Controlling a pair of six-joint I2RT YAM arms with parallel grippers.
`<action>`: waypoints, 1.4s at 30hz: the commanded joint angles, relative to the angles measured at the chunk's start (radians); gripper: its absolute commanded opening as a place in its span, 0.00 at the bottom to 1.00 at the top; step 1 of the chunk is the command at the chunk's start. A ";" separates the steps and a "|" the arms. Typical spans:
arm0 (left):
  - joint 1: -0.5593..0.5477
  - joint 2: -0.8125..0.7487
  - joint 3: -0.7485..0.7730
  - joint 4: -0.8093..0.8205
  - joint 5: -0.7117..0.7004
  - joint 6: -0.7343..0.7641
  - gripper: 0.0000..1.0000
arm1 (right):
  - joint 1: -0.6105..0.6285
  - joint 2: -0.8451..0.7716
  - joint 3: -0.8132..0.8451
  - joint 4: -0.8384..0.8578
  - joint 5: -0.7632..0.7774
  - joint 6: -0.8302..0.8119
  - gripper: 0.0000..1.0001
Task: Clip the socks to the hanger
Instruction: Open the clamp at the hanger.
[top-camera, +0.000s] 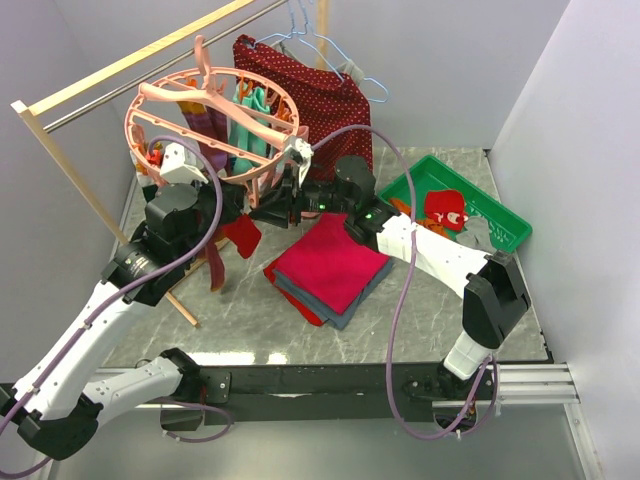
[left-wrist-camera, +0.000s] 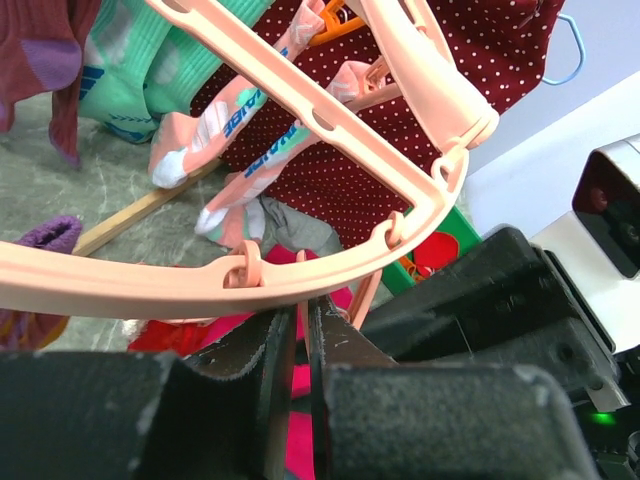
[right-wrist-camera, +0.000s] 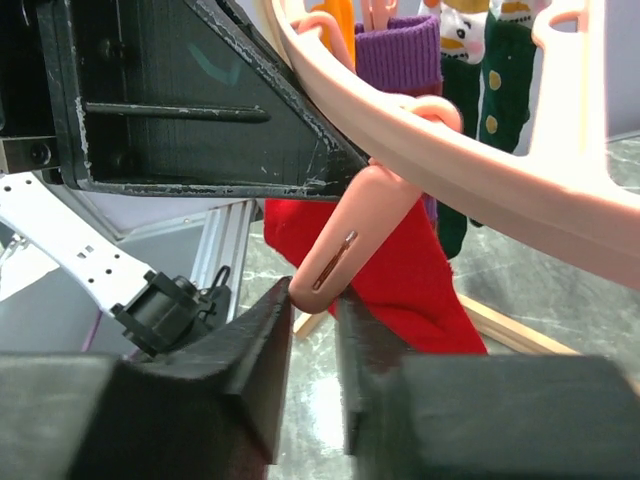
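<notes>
Right claw (right-wrist-camera: 313, 325) is open around the tip of a smooth pink plastic peg (right-wrist-camera: 345, 235) dangling from the big round ringed pink plastic hanger (right-wrist-camera: 450, 140). Left claw (left-wrist-camera: 303, 340) is clamped on a pink clip of the hanger, with a soft red knit sock (right-wrist-camera: 400, 270) just behind that peg. I see a ribbed purple sock (right-wrist-camera: 395, 45) and a green dotted sock (right-wrist-camera: 505, 90) hung already, and a red-and-white sock (top-camera: 445, 210) left in the green plastic tray (top-camera: 505, 225) on the marble table (top-camera: 400, 320).

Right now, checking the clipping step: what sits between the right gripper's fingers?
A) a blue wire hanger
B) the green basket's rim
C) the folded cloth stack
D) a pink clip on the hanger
D: in the right wrist view, the tip of a pink clip sits between the fingers of the right gripper, with a red sock behind it.
</notes>
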 joint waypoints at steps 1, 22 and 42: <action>0.003 -0.002 -0.005 0.076 -0.011 0.013 0.15 | 0.012 -0.036 0.006 0.040 -0.031 0.013 0.42; 0.003 -0.012 -0.039 0.096 -0.002 0.012 0.15 | 0.012 -0.049 0.004 0.049 0.145 0.049 0.52; 0.003 -0.001 0.078 0.009 0.067 -0.007 0.67 | 0.013 -0.026 -0.002 0.048 0.090 -0.009 0.03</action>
